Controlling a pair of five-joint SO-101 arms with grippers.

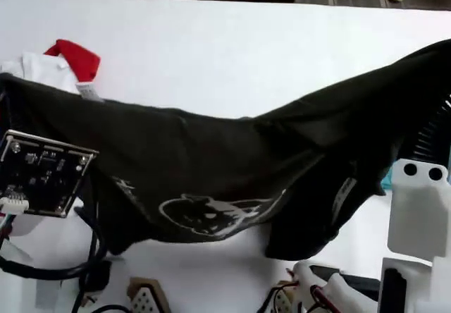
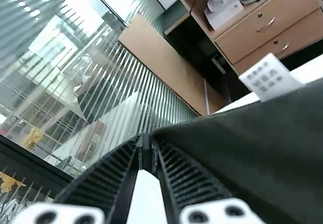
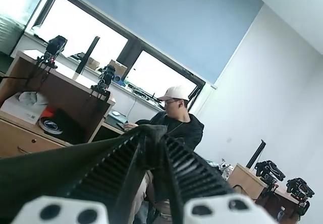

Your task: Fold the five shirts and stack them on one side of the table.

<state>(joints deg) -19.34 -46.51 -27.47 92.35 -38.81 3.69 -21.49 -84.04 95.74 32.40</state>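
Stands with left arm (image 1: pixel 46 172) and right arm (image 1: pixel 419 207) raised and spread wide apart. Grips one end of the black shirt (image 1: pixel 211 158) in the left gripper (image 2: pixel 146 142), jaws pressed together to the tips; grips the other end in the right gripper (image 3: pixel 151 132), likewise closed. Tilts both wrists upward, toward the room.

Several shirts — among them one black shirt (image 1: pixel 211 165), one white-and-red shirt (image 1: pixel 53 66) — one table (image 1: pixel 246 52).

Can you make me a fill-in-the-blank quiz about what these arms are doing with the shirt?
The shirt stretched above the table is ___ in colour.
The left hand and the right hand are both ___ on it.
One garment lying on the table is white and ___.
Missing: black; shut; red.
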